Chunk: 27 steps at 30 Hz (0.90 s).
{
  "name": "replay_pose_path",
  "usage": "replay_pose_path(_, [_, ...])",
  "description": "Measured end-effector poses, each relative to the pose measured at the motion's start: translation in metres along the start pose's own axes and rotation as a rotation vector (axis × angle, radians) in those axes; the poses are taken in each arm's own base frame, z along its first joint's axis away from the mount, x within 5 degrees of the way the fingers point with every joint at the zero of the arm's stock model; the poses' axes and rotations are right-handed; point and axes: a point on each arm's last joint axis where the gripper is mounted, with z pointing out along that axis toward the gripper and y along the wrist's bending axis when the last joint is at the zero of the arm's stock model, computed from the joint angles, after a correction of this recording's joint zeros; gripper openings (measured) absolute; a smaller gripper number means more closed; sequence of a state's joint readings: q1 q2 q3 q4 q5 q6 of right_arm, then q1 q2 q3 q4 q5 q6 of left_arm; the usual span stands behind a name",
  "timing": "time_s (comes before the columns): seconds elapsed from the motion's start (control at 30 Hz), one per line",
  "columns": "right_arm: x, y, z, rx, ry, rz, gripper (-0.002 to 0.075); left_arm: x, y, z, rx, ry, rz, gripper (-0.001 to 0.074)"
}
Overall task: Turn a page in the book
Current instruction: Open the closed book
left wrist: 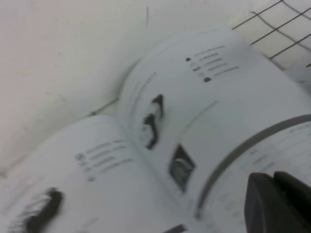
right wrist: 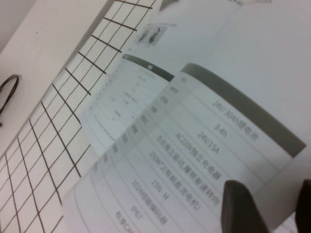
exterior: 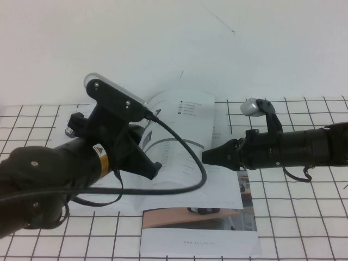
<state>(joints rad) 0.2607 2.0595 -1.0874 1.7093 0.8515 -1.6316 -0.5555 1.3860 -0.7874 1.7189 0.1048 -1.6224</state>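
Observation:
The book [exterior: 179, 163] lies open on the gridded table in the middle of the high view. Its white page [exterior: 185, 117] with grey-barred tables bows upward. My right gripper [exterior: 209, 156] reaches in from the right at the page's right edge. In the right wrist view its fingers [right wrist: 241, 209] stand apart, with the edge of the curved page [right wrist: 194, 145] running between them. My left gripper [exterior: 154, 167] is moving above the book's left half. In the left wrist view its fingers [left wrist: 265, 204] are together over the page [left wrist: 228, 111], near a dark dial picture [left wrist: 181, 168].
A brochure [exterior: 198, 231] with a brown floor photo and a white strip lies in front of the book, partly under it. A white wall [exterior: 174, 43] rises just behind the book. The left arm's black cable [exterior: 193, 149] loops across the pages.

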Motion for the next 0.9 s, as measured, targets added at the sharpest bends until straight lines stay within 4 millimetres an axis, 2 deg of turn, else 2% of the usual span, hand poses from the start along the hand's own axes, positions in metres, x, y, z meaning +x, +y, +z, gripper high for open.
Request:
replay_pose_path(0.13, [0.000,0.000,0.000,0.002,0.000,0.000,0.0259,0.000,0.011,-0.001,-0.123,0.009,0.191,-0.0002])
replay_pose_path(0.23, [0.000,0.000,0.000,0.002,0.000,0.000,0.0259,0.003,0.025,-0.003,-0.272,0.098,0.364,-0.0002])
replay_pose_path(0.33, [0.000,0.000,0.000,0.002,0.000,0.000,0.0259,0.013,0.044,-0.003,-0.428,0.345,0.430,-0.0002])
replay_pose_path(0.43, [0.000,-0.001,0.000,0.007,0.000,0.000,0.0259,0.035,0.052,-0.005,-0.401,0.682,0.397,-0.0002])
replay_pose_path(0.5, [0.000,-0.001,0.000,0.013,0.001,0.000,0.0259,0.046,0.043,-0.007,-0.268,0.803,0.333,-0.0002])
replay_pose_path(0.57, [0.000,-0.001,0.000,0.015,0.001,-0.002,0.0259,0.047,0.030,-0.011,-0.123,0.812,0.299,-0.0002])
replay_pose_path(0.7, [0.000,-0.002,0.000,0.017,0.001,-0.004,0.0259,0.032,-0.002,-0.022,0.127,0.670,0.231,-0.0002])
replay_pose_path(0.9, [0.000,-0.002,0.000,0.017,0.001,-0.004,0.0259,0.012,-0.029,-0.032,0.300,0.478,0.148,-0.0002])
